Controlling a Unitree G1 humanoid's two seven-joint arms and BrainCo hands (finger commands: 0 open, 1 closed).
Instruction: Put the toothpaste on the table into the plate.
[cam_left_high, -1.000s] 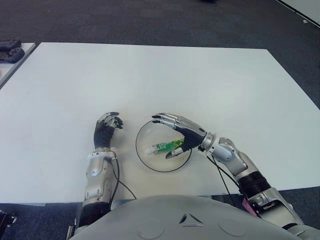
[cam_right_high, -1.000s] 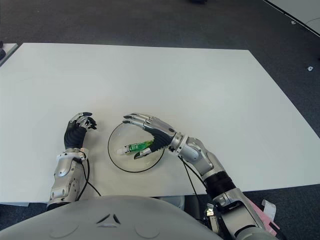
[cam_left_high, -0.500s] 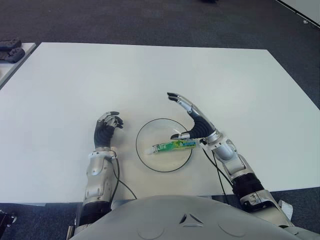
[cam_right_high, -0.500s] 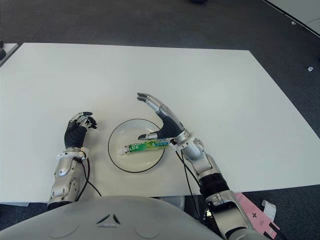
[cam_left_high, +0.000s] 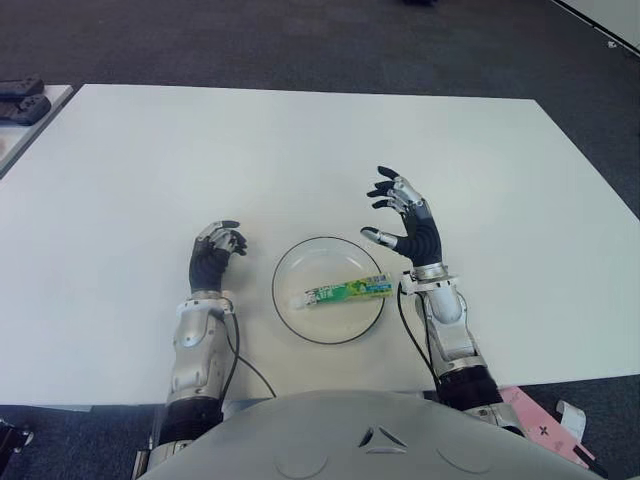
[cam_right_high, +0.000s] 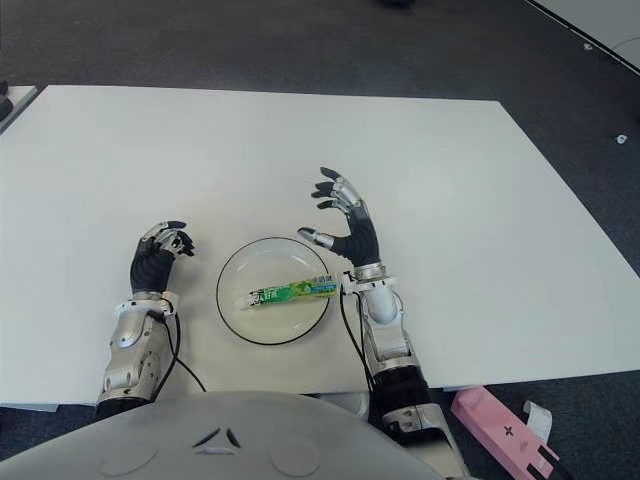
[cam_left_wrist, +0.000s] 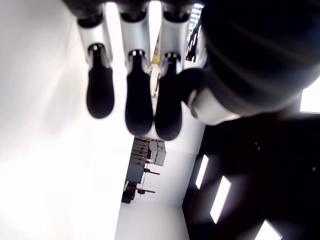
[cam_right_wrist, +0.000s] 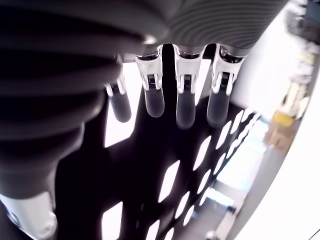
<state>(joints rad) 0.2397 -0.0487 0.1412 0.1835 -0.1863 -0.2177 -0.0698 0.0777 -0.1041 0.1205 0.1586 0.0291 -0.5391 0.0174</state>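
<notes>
Spread wide and white under everything: the table (cam_left_high: 300, 150). Sat on it near the front edge, the round clear plate (cam_left_high: 328, 290), rim dark. Lay across the plate's bowl, the green toothpaste (cam_left_high: 348, 291), cap end toward the left rim, crimped end touching or just over the right rim; which, could not be told.

Hovered to the right of the plate and lifted, palm raised, the right hand (cam_left_high: 408, 222), fingers spread and loosely bent, nothing held. Showed to the left of the plate, the left hand (cam_left_high: 212, 258), fingers curled in, thumb against them, nothing held.

Judged as the retreat after release, task all but done. To do it well: needed a lift up and away to the right, clear of the tube's crimped end, so as not to drag it off the rim; no reason to touch the plate.

Against half a second earlier: tube lay in the same place; right hand had drawn back from the plate's right rim and turned upright, thumb gone from beside the tube. A second earlier, covered the tube over the plate. Left hand unchanged.
</notes>
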